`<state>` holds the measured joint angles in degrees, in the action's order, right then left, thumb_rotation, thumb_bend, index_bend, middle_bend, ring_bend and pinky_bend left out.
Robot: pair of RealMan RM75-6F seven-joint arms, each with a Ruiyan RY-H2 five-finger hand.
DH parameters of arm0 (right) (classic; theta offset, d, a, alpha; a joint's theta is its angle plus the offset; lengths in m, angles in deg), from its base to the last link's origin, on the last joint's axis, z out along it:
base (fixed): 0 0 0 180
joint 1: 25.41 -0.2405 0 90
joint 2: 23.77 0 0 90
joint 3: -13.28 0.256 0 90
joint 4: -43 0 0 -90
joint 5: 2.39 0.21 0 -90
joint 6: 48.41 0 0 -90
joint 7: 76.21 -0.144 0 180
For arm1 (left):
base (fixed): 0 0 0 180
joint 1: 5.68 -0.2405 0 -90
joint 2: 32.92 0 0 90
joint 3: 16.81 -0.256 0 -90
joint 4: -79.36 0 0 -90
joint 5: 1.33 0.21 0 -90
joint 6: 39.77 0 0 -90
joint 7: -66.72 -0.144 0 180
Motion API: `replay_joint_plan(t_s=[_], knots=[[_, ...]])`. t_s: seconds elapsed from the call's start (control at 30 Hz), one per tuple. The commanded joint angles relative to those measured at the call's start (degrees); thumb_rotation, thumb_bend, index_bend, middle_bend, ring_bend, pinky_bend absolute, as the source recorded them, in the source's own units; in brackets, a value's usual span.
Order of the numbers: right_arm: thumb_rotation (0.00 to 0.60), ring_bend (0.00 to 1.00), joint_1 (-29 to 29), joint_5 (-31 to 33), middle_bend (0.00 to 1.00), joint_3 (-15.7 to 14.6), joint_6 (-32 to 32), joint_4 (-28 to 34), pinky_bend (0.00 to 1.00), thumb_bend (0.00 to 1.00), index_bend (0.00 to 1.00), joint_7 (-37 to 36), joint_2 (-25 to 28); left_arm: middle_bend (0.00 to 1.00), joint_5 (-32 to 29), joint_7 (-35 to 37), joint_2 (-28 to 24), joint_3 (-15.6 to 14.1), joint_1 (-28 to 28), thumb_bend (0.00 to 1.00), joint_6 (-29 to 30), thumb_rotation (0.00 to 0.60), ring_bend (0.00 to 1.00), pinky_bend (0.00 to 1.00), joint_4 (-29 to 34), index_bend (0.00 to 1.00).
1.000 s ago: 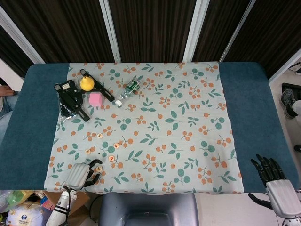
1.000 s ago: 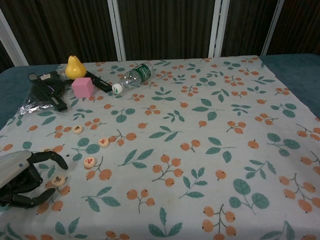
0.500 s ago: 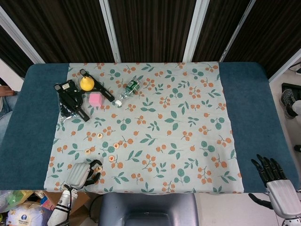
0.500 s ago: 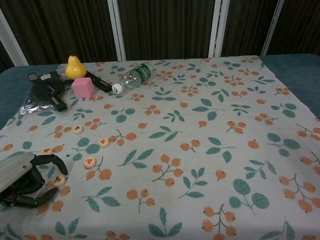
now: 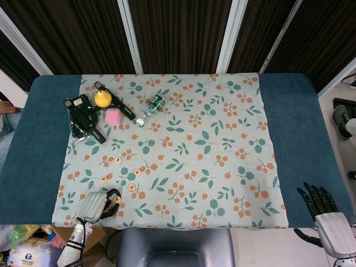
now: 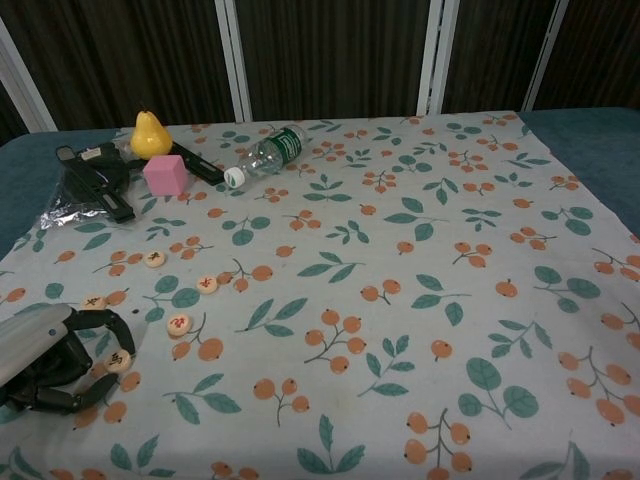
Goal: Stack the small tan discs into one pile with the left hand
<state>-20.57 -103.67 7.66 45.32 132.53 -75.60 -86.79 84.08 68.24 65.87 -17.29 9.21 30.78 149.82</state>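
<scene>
Several small tan discs lie on the floral cloth at the front left: one [image 6: 154,259], one [image 6: 207,284], one [image 6: 178,323] and one [image 6: 93,302]. Another disc [image 6: 118,361] [image 5: 117,199] lies on the cloth between the thumb and curled fingers of my left hand [image 6: 48,360] [image 5: 98,206], which pinches it at the cloth's front left corner. My right hand [image 5: 322,210] hangs off the table's front right corner, fingers spread and holding nothing. It shows only in the head view.
At the back left stand a yellow pear [image 6: 148,133], a pink cube [image 6: 165,174], a black tool in a plastic bag [image 6: 92,180] and a lying water bottle [image 6: 266,154]. The blue table [image 5: 39,150] borders the cloth on both sides.
My left hand's fingers have curled in closer around the nearest disc and the hand has sunk slightly. The right hand and other discs have not moved.
</scene>
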Motion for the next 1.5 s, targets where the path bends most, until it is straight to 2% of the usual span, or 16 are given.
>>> replay_joint_plan(t_s=[0.03,0.23,0.43,0.57,0.87,1.5], knots=[[0.600,0.00,0.0,0.0,0.00,0.0,0.0,0.0,0.00,0.10,0.00,0.0,0.0,1.00,0.1,0.1,0.0,0.0,0.0,0.39,0.3,0.600,1.00,1.00,0.1,0.47],[0.600,0.00,0.0,0.0,0.00,0.0,0.1,-0.1,0.00,0.10,0.00,-0.2,0.0,1.00,-0.3,1.0,-1.0,1.4,0.3,0.39,1.3,0.600,1.00,1.00,0.9,0.49],[0.600,0.00,0.0,0.1,0.00,0.0,0.0,0.0,0.00,0.10,0.00,-0.1,0.0,1.00,-3.1,1.9,-2.7,5.8,1.5,0.39,1.8,0.600,1.00,1.00,2.0,0.49],[0.600,0.00,0.0,0.2,0.00,0.1,0.0,0.1,0.00,0.10,0.00,0.1,0.0,1.00,-6.5,1.8,-2.9,8.7,2.8,0.39,0.0,0.600,1.00,1.00,1.2,0.48],[0.600,0.00,-0.1,0.4,0.00,0.1,-0.4,0.2,0.00,0.10,0.00,0.3,0.0,1.00,-9.5,1.3,-1.9,8.9,3.8,0.39,-3.0,0.600,1.00,1.00,-1.5,0.47],[0.600,0.00,-0.1,0.4,0.00,0.2,-0.2,0.2,0.00,0.10,0.00,-0.1,0.1,1.00,-12.0,0.5,-0.5,9.3,5.0,0.39,-4.7,0.600,1.00,1.00,-4.1,0.44]])
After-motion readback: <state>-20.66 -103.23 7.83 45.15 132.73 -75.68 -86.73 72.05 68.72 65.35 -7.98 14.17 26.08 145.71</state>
